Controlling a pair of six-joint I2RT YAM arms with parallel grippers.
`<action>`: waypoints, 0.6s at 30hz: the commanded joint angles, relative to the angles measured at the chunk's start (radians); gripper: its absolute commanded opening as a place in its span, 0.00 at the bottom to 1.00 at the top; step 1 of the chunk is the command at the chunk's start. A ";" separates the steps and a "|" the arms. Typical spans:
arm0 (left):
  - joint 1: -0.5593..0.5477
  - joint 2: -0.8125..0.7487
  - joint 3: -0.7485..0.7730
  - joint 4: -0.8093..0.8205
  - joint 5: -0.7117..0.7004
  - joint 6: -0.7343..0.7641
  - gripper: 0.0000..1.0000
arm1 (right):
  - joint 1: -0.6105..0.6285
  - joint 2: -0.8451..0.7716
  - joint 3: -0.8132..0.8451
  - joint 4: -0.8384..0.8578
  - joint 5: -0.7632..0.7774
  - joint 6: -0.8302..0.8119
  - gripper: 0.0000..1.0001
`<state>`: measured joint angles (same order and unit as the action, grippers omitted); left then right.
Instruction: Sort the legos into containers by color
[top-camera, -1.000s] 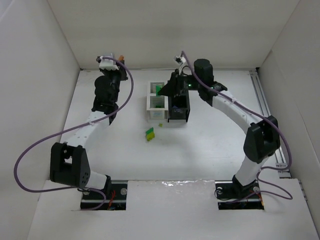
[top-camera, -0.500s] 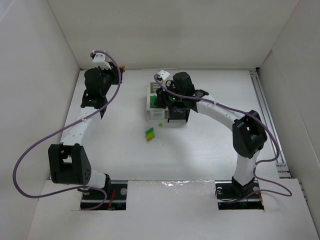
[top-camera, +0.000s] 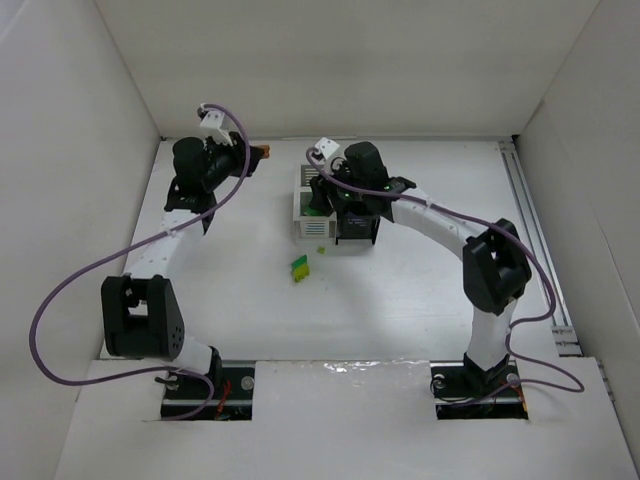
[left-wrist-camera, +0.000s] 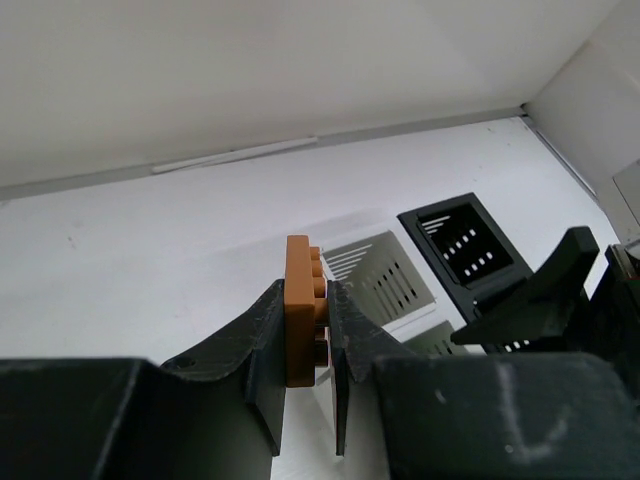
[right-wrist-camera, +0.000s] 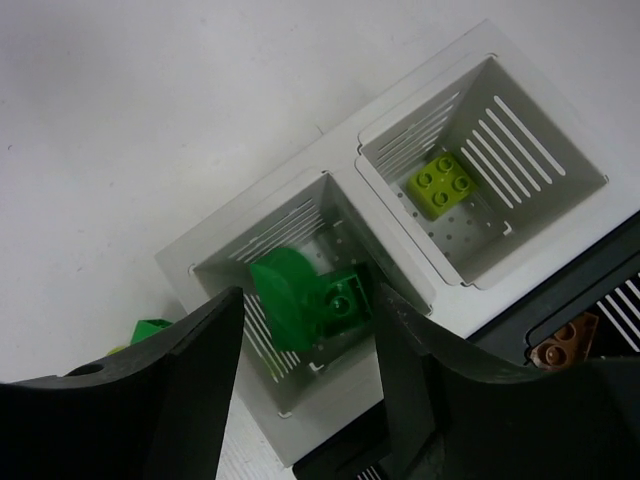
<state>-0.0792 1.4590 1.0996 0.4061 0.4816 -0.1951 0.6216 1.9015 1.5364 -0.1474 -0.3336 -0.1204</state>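
While the left gripper (left-wrist-camera: 305, 330) clamps the orange brick (left-wrist-camera: 298, 300), its studs face sideways.

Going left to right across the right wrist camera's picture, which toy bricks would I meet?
A loose green brick → green pieces in a white bin → lime brick → brown brick in a black bin.

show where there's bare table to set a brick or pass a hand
Free: white table between the left arm and the slatted plastic bin block; also the near strip by the arm bases. Crowded: loose green and yellow bricks before the bins, right gripper above.
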 joint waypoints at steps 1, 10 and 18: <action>0.024 0.012 0.043 0.063 0.115 -0.032 0.00 | 0.003 -0.059 0.028 0.006 0.025 -0.018 0.60; 0.003 0.171 0.251 0.028 0.402 -0.052 0.00 | -0.112 -0.266 -0.062 0.130 0.011 0.115 0.77; -0.149 0.470 0.713 -0.549 0.399 0.187 0.00 | -0.264 -0.397 -0.150 0.138 0.087 0.159 0.78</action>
<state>-0.1806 1.8744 1.6737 0.1112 0.8291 -0.1169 0.3794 1.5326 1.4349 -0.0399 -0.2695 0.0063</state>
